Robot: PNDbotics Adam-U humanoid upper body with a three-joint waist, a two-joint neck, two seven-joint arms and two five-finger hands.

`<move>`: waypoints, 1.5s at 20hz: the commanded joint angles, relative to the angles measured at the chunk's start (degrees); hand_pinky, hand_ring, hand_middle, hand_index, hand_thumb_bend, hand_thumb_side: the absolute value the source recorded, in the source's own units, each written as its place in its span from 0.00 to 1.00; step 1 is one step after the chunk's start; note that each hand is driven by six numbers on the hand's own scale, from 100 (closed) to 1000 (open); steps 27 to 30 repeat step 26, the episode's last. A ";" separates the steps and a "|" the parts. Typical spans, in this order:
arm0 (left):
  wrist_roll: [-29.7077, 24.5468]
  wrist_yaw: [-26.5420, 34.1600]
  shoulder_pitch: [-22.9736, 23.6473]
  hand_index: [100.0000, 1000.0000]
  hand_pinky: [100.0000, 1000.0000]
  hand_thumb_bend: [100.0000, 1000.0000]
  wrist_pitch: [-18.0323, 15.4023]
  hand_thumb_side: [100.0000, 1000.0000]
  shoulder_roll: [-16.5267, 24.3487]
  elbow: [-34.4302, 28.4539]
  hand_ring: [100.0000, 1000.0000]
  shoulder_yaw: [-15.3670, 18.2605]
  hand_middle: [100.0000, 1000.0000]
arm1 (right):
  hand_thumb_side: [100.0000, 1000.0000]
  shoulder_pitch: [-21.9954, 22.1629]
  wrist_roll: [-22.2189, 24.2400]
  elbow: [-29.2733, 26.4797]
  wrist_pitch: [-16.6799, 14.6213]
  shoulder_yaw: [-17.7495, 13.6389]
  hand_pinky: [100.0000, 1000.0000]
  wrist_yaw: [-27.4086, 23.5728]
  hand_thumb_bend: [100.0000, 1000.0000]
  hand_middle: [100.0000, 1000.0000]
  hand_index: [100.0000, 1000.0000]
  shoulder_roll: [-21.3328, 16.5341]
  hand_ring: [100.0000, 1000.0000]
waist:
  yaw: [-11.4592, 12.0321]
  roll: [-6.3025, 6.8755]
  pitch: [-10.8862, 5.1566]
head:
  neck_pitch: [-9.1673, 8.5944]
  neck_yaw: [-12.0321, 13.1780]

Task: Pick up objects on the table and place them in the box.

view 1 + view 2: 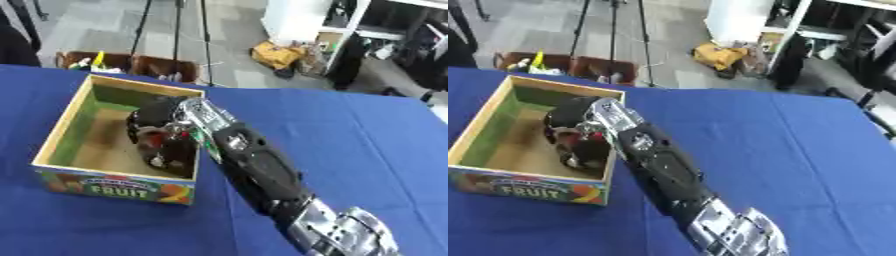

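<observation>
Fingers of the black right hand (162, 137) curl around something dark with red inside the open wooden fruit box (63, 131), against its right wall; blue tablecloth (350, 140) spreads bare beyond.

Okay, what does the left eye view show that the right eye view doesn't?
Only the left eye view shows the whole front label of the box, with pictured fruit after FRUIT. Only the right eye view shows more blue table to the right of the arm, and it cuts off the box's left end. Both show the right hand reaching into the box, with something red at its fingers.
</observation>
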 commanded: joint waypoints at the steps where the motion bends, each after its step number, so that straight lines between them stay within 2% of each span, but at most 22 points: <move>1: -0.17 0.15 -0.18 0.53 0.29 0.00 -0.05 0.85 0.46 -1.21 0.32 0.27 0.40 | 0.32 -1.66 -0.36 -1.71 0.56 -0.39 0.66 1.21 0.21 0.83 0.79 -1.28 0.82 | -0.11 0.79 -1.45 | -0.40 -0.55; 8: -0.21 0.33 -0.05 0.53 0.29 0.00 0.08 0.85 0.56 -1.21 0.32 0.25 0.40 | 0.34 -2.15 -1.38 -2.40 1.16 -0.63 0.66 1.07 0.23 0.83 0.79 -1.67 0.82 | -0.44 0.99 -1.99 | -0.43 -0.82; 9: -0.20 0.35 -0.01 0.53 0.29 0.00 0.11 0.85 0.57 -1.21 0.32 0.24 0.40 | 0.37 -2.29 -1.61 -2.69 1.36 -0.79 0.66 0.62 0.19 0.83 0.79 -1.80 0.82 | -0.51 1.03 -2.09 | -0.38 -0.79; 10: -0.20 0.38 0.02 0.53 0.29 0.00 0.12 0.85 0.58 -1.21 0.32 0.24 0.40 | 0.42 -2.41 -1.85 -3.02 1.60 -0.95 0.66 0.03 0.10 0.83 0.80 -1.96 0.82 | -0.59 1.07 -2.17 | -0.34 -0.72; 11: -0.20 0.40 0.08 0.53 0.29 0.00 0.15 0.85 0.59 -1.21 0.32 0.24 0.40 | 0.38 -2.56 -2.24 -3.59 1.84 -1.25 0.66 -0.68 0.28 0.83 0.80 -2.19 0.81 | -0.70 1.12 -2.28 | -0.27 -0.48; 18: 0.13 0.40 0.43 0.53 0.29 0.00 0.22 0.85 0.64 -1.21 0.32 0.49 0.40 | 0.43 -1.79 -6.31 -10.46 1.04 -5.09 0.67 -6.38 0.54 0.81 0.82 -5.19 0.78 | -1.84 1.52 -2.90 | 0.22 2.81; 19: 0.18 0.40 0.49 0.53 0.29 0.00 0.22 0.85 0.64 -1.21 0.32 0.52 0.40 | 0.47 -1.47 -6.98 -11.54 0.82 -5.67 0.66 -7.19 0.61 0.80 0.82 -5.67 0.77 | -2.06 1.66 -2.99 | 0.31 3.61; 22: 0.31 0.43 0.75 0.53 0.29 0.00 0.14 0.85 0.65 -1.21 0.32 0.58 0.40 | 0.51 -0.52 -9.41 -15.30 0.46 -7.48 0.66 -9.73 0.65 0.79 0.83 -7.15 0.75 | -2.75 2.12 -3.24 | 0.78 6.24; 24: 0.37 0.48 0.95 0.53 0.29 0.00 0.06 0.84 0.61 -1.21 0.32 0.59 0.40 | 0.59 0.10 -11.18 -17.93 0.86 -8.40 0.65 -11.51 0.64 0.78 0.83 -8.14 0.74 | -3.18 2.54 -3.40 | 1.07 7.87; 25: 0.40 0.52 1.06 0.53 0.29 0.00 0.01 0.84 0.59 -1.21 0.32 0.60 0.40 | 0.67 0.46 -12.04 -19.30 1.26 -8.80 0.65 -12.37 0.61 0.78 0.83 -8.64 0.73 | -3.40 2.77 -3.47 | 1.20 8.66; 26: 0.43 0.58 1.15 0.53 0.29 0.00 -0.04 0.84 0.57 -1.21 0.32 0.59 0.40 | 0.65 0.89 -12.94 -20.70 1.78 -9.11 0.64 -13.27 0.63 0.77 0.83 -9.13 0.72 | -3.59 3.00 -3.53 | 1.30 9.31; 30: 0.43 0.58 1.15 0.53 0.29 0.00 -0.04 0.84 0.57 -1.21 0.32 0.59 0.40 | 0.65 0.89 -12.94 -20.70 1.78 -9.11 0.64 -13.27 0.63 0.77 0.83 -9.13 0.72 | -3.59 3.00 -3.53 | 1.30 9.31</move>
